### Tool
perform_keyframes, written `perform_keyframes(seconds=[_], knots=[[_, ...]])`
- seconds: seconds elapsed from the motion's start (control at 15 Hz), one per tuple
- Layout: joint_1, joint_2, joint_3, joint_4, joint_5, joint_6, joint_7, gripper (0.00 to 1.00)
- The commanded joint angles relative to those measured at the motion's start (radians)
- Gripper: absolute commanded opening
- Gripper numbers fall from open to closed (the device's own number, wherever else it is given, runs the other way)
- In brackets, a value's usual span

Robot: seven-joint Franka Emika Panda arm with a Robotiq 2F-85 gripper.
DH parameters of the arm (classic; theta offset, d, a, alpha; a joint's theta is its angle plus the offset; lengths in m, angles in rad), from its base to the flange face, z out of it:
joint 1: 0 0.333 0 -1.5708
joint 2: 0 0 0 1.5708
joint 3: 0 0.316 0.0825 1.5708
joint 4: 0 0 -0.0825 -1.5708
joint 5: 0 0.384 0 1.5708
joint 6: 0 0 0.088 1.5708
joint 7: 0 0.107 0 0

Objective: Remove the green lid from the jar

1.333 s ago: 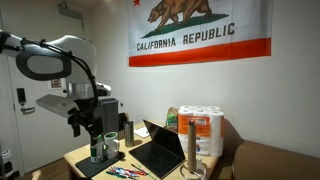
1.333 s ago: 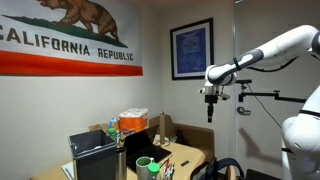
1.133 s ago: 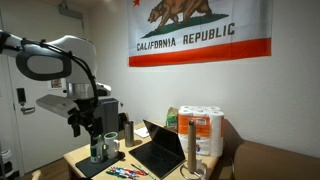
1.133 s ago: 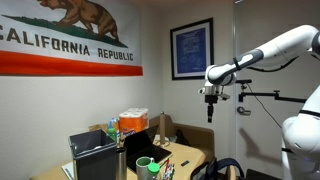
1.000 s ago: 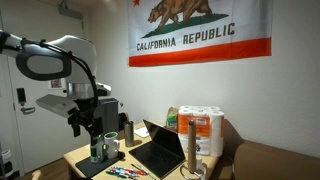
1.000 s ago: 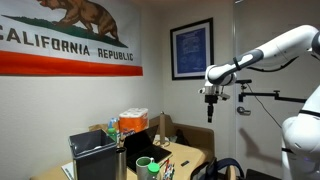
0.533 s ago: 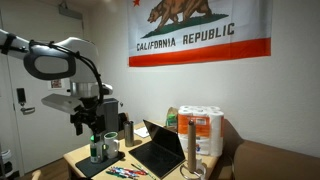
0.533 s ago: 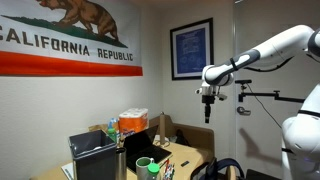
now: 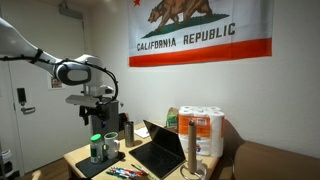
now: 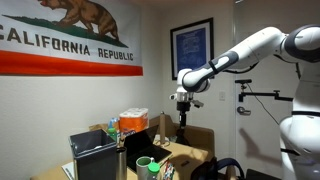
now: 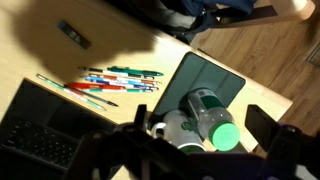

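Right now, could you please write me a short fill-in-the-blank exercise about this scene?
The lid on the jar is ____ in colour.
The gripper hangs ____ the jar without touching it.
The big flag reads California ____.
Missing words: green; above; Republic.

My wrist view is dim and soft: the gripper (image 11: 205,145) is a blurred black silhouette, and a broad shadow darkens the desk (image 11: 250,60) ahead of it. Both exterior views look evenly lit, slightly grainy.
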State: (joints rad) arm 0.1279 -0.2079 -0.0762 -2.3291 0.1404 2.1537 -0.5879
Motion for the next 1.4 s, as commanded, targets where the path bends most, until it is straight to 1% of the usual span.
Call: perform_keyframes(seconds=[0.0, 0.2, 0.4, 0.8, 1.33], knots=[[0.035, 0.137, 0.083, 0.101, 0.032, 0.034, 0.027, 1.0], [0.042, 0.223, 0.144, 0.158, 0.027, 0.05, 0.049, 1.0], [0.034, 0.294, 0.181, 0.198, 0.014, 0.069, 0.055, 1.0], [0.025, 0.415, 0.223, 0.256, 0.014, 0.124, 0.052, 1.0], [0.02, 0.501, 0.26, 0.297, -0.005, 0.158, 0.057, 1.0]])
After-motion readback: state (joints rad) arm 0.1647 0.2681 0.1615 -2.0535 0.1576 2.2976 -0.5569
